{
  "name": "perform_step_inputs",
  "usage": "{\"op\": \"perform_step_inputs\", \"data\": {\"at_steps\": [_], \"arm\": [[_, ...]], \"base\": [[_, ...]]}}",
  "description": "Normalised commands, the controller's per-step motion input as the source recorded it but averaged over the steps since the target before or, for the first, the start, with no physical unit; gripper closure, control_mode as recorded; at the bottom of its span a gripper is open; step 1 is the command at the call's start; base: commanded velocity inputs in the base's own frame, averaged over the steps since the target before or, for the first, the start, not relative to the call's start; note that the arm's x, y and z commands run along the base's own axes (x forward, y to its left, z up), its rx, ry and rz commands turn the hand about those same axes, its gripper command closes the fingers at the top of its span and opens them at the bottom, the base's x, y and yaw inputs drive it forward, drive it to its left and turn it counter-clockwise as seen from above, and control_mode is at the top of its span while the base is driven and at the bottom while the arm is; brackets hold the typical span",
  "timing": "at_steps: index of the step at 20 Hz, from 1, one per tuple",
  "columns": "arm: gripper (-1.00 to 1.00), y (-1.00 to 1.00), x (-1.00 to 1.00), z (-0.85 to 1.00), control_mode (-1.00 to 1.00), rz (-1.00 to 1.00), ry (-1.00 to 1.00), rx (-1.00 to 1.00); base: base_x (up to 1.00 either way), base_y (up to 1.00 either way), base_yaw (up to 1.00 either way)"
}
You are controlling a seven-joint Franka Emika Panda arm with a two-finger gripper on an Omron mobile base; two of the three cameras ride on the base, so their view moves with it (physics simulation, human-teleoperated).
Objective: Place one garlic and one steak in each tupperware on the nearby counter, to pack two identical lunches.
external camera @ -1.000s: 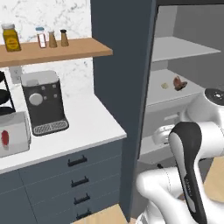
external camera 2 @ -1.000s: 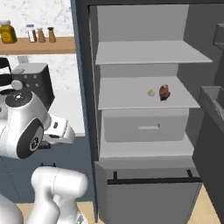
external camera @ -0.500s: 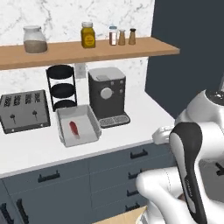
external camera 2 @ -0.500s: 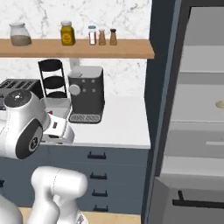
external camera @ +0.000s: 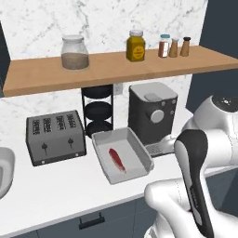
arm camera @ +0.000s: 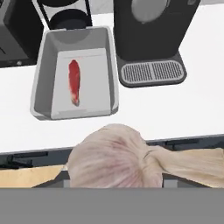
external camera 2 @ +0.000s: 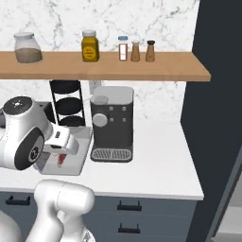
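Observation:
A pale cream garlic bulb [arm camera: 114, 157] fills the lower middle of the hand view, and my gripper [arm camera: 114, 177] is shut on it, its fingertips mostly hidden behind the bulb. It hangs above the counter's front edge, short of the grey rectangular tupperware [arm camera: 41, 78]. A flat bright-red steak strip [arm camera: 74, 82] lies in that container [external camera: 142, 151], also seen from the left base [external camera: 117, 159]. In the right base view my arm covers part of the grey tupperware [external camera 2: 84, 142]. The white tupperware [external camera: 3, 169] peeks in at the left edge. The other garlic and the brown steak are out of view.
A grey toaster [external camera: 56, 137] stands left of the grey container and a dark coffee machine [external camera: 152, 116] right of it, with a black tiered rack [external camera: 97, 109] behind. A wooden shelf [external camera: 116, 65] with jars hangs overhead. Bare white counter [external camera 2: 160, 160] lies right of the coffee machine.
The base has driven from the open fridge to the counter, so both base views have shifted: the toaster, grey container and coffee machine now sit centred in front.

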Motion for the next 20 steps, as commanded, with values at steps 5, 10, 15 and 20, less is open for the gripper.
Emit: {"op": "perform_step_inputs", "data": {"at_steps": [5, 10, 15, 20], "arm": [[1.0, 0.68, 0.24, -0.21, -1.0, 0.01, 0.32, 0.0], [1.0, 0.65, 0.92, -0.11, -1.0, 0.01, 0.45, -0.05], [1.0, 0.23, 1.0, -0.81, -1.0, 0.0, 0.07, -0.1], [1.0, 0.37, 1.0, -1.0, -1.0, 0.0, 0.08, -0.11]], "base": [[0.0, 0.0, 0.0], [0.0, 0.0, 0.0], [0.0, 0.0, 0.0], [0.0, 0.0, 0.0]]}}
